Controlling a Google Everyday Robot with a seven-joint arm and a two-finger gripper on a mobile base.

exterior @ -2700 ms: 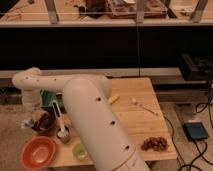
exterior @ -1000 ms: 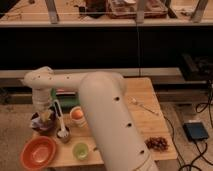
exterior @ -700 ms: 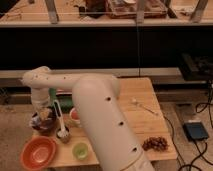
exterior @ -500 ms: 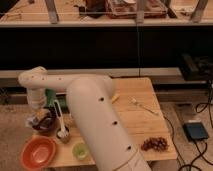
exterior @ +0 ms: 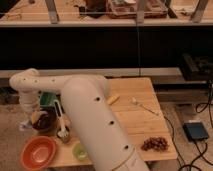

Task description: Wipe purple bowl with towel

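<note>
The purple bowl (exterior: 44,125) sits near the table's left edge, dark and shallow. A brownish, crumpled thing that may be the towel (exterior: 39,118) lies in it, too dim to be sure. My gripper (exterior: 31,119) hangs down from the white arm (exterior: 85,115) and sits at the bowl's left side, low over or in it. The arm's thick link crosses the middle of the table and hides part of it.
An orange bowl (exterior: 37,153) and a small green cup (exterior: 80,150) stand at the front left. A white utensil (exterior: 61,125) stands right of the purple bowl, a green object (exterior: 48,99) behind it. A yellow piece (exterior: 114,99), white spoon (exterior: 143,105) and grapes (exterior: 154,144) lie right. A blue box (exterior: 195,131) is on the floor.
The arm has swung back and forth over the purple bowl; the gripper has shifted slightly left from where it was a second ago. The bowl stays in place.
</note>
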